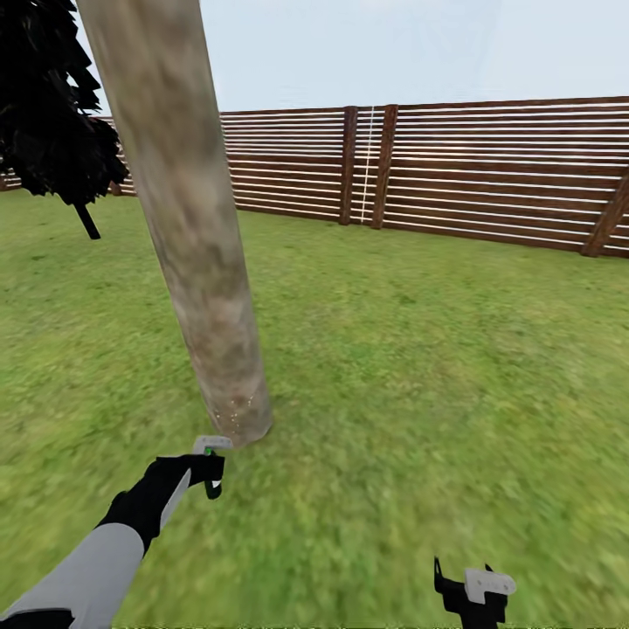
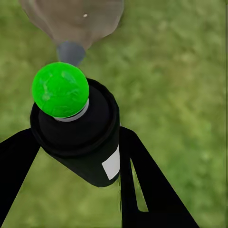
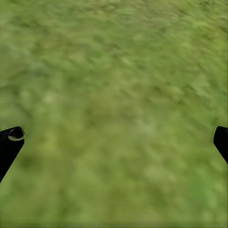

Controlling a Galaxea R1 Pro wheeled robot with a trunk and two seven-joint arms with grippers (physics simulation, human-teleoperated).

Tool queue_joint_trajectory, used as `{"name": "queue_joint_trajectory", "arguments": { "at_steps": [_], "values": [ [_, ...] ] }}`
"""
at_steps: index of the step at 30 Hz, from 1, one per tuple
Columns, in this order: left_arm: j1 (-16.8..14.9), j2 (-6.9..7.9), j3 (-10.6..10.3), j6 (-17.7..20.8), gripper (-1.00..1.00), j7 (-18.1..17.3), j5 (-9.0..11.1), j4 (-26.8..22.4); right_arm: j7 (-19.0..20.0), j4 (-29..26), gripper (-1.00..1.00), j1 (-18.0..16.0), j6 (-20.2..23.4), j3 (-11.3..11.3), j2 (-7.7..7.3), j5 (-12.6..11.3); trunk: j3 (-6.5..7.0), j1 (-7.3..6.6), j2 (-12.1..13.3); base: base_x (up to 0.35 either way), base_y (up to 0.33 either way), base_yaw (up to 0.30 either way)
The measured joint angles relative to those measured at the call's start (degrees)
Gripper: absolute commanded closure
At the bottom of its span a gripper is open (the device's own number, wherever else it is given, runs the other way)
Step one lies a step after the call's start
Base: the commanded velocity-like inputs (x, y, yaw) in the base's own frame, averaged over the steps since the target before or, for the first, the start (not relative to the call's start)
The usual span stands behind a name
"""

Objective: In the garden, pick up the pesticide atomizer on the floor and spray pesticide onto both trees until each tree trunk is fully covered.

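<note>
Between left gripper (image 2: 76, 152) fingers in left wrist view: pesticide atomizer (image 2: 76, 128), clamped, green-tipped, close before tree trunk (image 2: 71, 19). From head view: whitish specks at trunk base (image 1: 236, 406). Right gripper (image 3: 114, 142) spread over lawn (image 3: 118, 71).

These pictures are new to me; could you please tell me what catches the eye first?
A thick, mottled, leaning tree trunk dominates the head view's left, rising from the lawn. At its base, the left gripper holds a black sprayer, whose bright green tip stands out in the left wrist view. A brown slatted fence runs behind.
</note>
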Motion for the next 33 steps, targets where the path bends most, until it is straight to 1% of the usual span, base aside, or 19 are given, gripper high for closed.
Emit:
{"name": "queue_joint_trajectory", "arguments": {
  "at_steps": [5,7,8,10,11,13,15,16,17,19,20,21,22,24,27,29,30,32,33],
  "values": [
    [-0.64,-0.69,0.02,0.11,1.00,0.04,0.06,-0.17,0.00,-0.03,-1.00,0.00,0.02,0.00,-0.03,0.00,-1.35,1.10,-2.00,0.000,0.000,0.000],
    [-0.67,0.11,0.22,0.11,1.00,0.04,-0.22,-0.31,0.00,-0.02,-1.00,0.00,0.03,0.00,-0.03,0.01,-1.89,1.54,-2.81,0.000,0.000,0.000],
    [-0.66,1.04,0.36,0.10,1.00,0.09,-0.49,-0.79,0.00,0.00,-1.00,0.00,0.03,0.01,-0.03,0.01,-2.16,1.76,-3.21,0.000,0.000,0.000],
    [-0.55,3.95,0.47,0.14,1.00,0.06,-0.15,-2.65,0.00,-0.03,-1.00,0.00,0.03,0.00,-0.04,0.01,-2.60,2.19,-4.01,0.000,0.000,0.000],
    [-0.43,4.06,0.31,0.19,1.00,0.04,0.36,-2.99,0.00,-0.05,-1.00,0.00,0.04,0.00,-0.04,0.00,-2.79,2.42,-4.41,0.000,0.000,0.000],
    [-0.44,2.77,0.09,0.22,1.00,0.02,0.68,-3.23,0.00,-0.02,-1.00,0.00,0.05,0.00,-0.04,0.02,-3.16,2.86,-5.21,0.000,0.000,0.000],
    [-0.58,0.31,0.00,0.23,1.00,0.02,0.54,-3.57,0.06,0.02,-1.00,0.00,0.05,0.06,-0.09,0.12,-3.52,3.29,-6.02,0.000,0.000,0.000],
    [-0.63,0.12,0.02,0.22,1.00,0.04,0.17,-4.60,0.08,0.02,-1.00,0.00,0.05,0.08,-0.11,0.17,-3.70,3.51,-6.42,0.000,0.000,0.000],
    [-0.60,0.55,0.21,1.16,1.00,-0.02,0.01,-5.95,0.09,0.00,-1.00,0.00,0.06,0.13,-0.08,0.18,-3.87,3.73,-6.82,0.000,0.000,0.000],
    [-0.23,2.76,0.35,3.77,1.00,-0.10,-0.10,-8.11,0.09,-0.05,-1.00,-0.01,0.06,0.17,-0.04,0.24,-4.24,4.17,-7.62,0.000,0.000,0.000],
    [0.04,2.65,0.07,4.42,1.00,-0.14,0.48,-9.24,0.09,-0.04,-1.00,0.00,0.05,0.17,-0.05,0.26,-4.42,4.39,-8.02,0.000,0.000,0.000],
    [-0.39,0.45,-0.07,4.55,1.00,-0.09,0.28,-9.46,0.09,0.01,-1.00,0.00,0.06,0.19,-0.04,0.28,-4.59,4.61,-8.42,0.000,0.000,0.000],
    [-0.49,-0.03,-0.07,4.57,1.00,-0.11,0.22,-9.57,0.09,0.02,-1.00,0.00,0.06,0.18,-0.04,0.27,-4.77,4.83,-8.82,0.000,0.000,0.000],
    [-0.56,0.11,0.05,4.66,1.00,-0.13,0.04,-10.86,0.09,0.02,-1.00,0.00,0.06,0.18,-0.04,0.27,-5.13,5.27,-9.63,0.000,0.000,0.000],
    [-0.20,3.79,0.37,7.84,1.00,-0.13,0.02,-15.54,0.09,0.03,-1.00,0.00,0.05,0.18,-0.09,0.27,-5.14,5.27,-9.65,0.000,0.000,0.000],
    [0.10,4.40,0.20,8.51,1.00,-0.14,0.48,-18.56,0.09,0.03,-1.00,0.00,0.10,0.18,-0.12,0.27,-5.14,5.27,-9.65,0.000,0.000,0.000],
    [0.17,4.08,0.01,8.72,1.00,-0.14,0.61,-19.58,0.09,0.03,-1.00,-0.02,0.11,0.18,-0.12,0.27,-5.14,5.27,-9.64,0.000,0.000,0.000],
    [-0.44,1.98,-0.13,9.87,1.00,-0.19,0.83,-20.29,0.09,0.03,-1.00,-0.02,0.13,0.18,-0.12,0.27,-5.14,5.28,-9.64,0.000,0.000,0.000],
    [-0.59,1.73,-0.11,11.21,1.00,-0.20,0.50,-20.59,0.09,0.03,-1.00,-0.02,0.11,0.18,-0.12,0.27,-5.14,5.28,-9.64,0.000,0.000,0.000]
  ]
}}
